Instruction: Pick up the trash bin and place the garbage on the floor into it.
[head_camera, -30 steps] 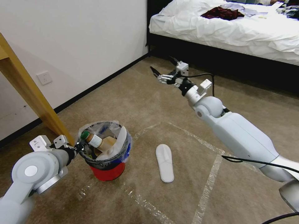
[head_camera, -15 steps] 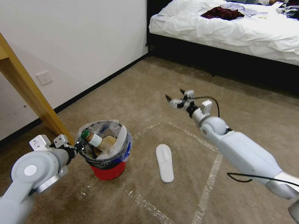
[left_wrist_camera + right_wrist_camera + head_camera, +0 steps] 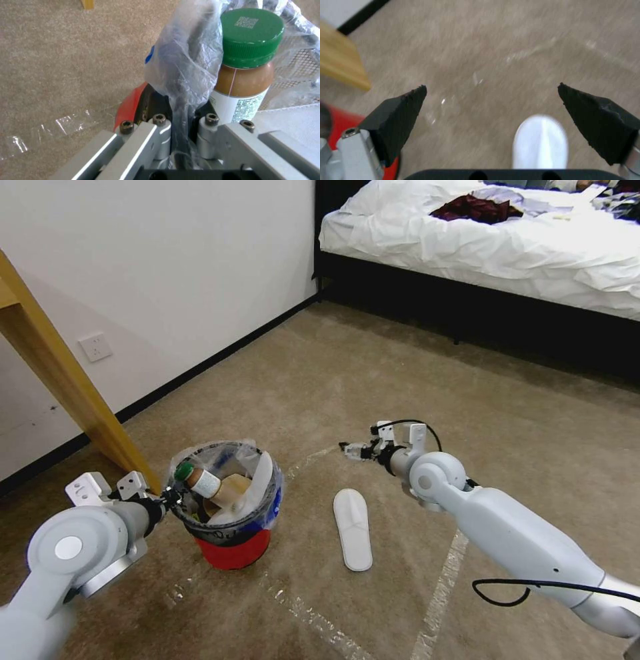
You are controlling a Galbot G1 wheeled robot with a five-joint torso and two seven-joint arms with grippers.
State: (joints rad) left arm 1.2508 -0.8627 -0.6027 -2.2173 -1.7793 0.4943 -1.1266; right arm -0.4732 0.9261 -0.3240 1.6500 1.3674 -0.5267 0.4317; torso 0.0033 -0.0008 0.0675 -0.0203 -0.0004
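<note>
The trash bin (image 3: 232,550), red with a blue band and a clear bag liner, stands low at the left on the beige floor (image 3: 373,380). My left gripper (image 3: 171,498) is shut on its rim and liner (image 3: 181,82). Garbage fills the bin: a green-capped bottle (image 3: 248,62), a brown paper bag (image 3: 230,488) and a white slipper (image 3: 261,480). Another white slipper (image 3: 353,528) lies flat on the carpet right of the bin. My right gripper (image 3: 353,450) hovers open just beyond that slipper's far end (image 3: 540,142), fingertips (image 3: 403,110) wide apart.
A wooden table leg (image 3: 73,393) slants down behind the bin near the white wall. A bed (image 3: 493,247) with white sheets stands at the back right. Pale tape lines (image 3: 440,580) cross the carpet. A black cable (image 3: 507,597) hangs off the right arm.
My right arm has swung down from near the bed to just above the floor by the slipper, gripper still open. The left gripper and bin have barely moved.
</note>
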